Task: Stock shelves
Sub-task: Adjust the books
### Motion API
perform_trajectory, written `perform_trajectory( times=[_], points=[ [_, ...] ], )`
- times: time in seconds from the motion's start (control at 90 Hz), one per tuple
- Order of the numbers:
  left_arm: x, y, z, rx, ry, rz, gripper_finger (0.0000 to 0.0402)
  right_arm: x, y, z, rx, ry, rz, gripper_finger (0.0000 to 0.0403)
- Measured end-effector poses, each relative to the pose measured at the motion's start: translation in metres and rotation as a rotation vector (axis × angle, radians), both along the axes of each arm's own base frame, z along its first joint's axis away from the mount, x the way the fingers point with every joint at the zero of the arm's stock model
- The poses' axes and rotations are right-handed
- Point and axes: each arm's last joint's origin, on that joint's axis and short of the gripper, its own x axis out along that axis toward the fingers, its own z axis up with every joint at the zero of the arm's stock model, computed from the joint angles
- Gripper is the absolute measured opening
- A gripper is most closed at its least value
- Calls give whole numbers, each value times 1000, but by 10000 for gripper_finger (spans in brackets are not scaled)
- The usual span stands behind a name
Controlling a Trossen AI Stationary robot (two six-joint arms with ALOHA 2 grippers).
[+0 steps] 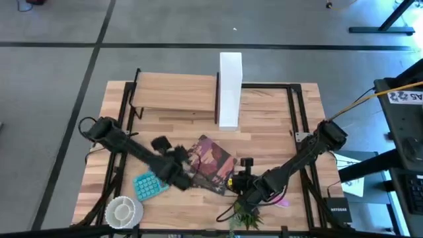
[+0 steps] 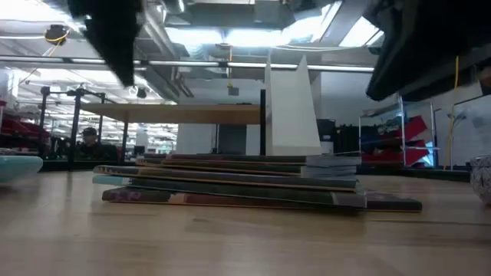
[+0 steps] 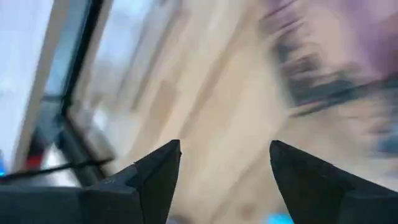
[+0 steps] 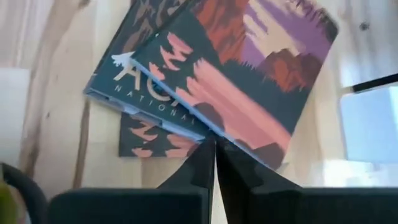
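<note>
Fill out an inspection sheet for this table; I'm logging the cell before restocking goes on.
Surface: light-wood slatted tabletop, partly covered.
Job's things: low light-wood shelf board on black posts at the far left, nothing seen on it; stack of flat illustrated books at mid-table.
Clutter: tall narrow white file box beside the shelf; teal grid tray; clear round bowl; green plant sprig.
Grippers: left hand open above the books' left edge; right hand shut at the books' near right edge.
Cables: yellow cable at right.
Surroundings: grey floor, workshop room.
</note>
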Motion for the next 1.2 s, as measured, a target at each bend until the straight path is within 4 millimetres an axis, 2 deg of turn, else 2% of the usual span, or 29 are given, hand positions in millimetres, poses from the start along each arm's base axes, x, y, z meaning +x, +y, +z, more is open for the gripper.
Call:
perform_trajectory(
  times=[0.167,0.3,0.356,0.433,0.544,0.667,0.967,1.056,1.2],
  points=[
    [15,42,-37,-83,66,-10,115,5,-14,-4,36,55,-82,0],
    [15,67,-63,-136,88,7,26,5,-20,-9,89,96,-136,0],
    [13,74,-71,-162,97,16,9,3,-22,-13,106,127,-138,0],
    [14,75,-79,-235,95,-13,8,0,-26,-20,109,143,-148,0],
    [18,59,-84,-355,60,-100,4,-5,-29,-28,87,161,-168,0],
    [19,30,-83,-436,19,-198,1,-5,-30,-29,74,151,-172,0],
    [2,-41,-68,-439,-50,-340,1,-3,-33,-27,-14,88,-188,0],
    [-1,-50,-67,-495,-48,-338,1,1,-42,-27,-32,86,-216,0],
    [-1,-64,-70,-603,-92,-386,1,16,-71,-27,-55,86,-270,0]
  ],
)
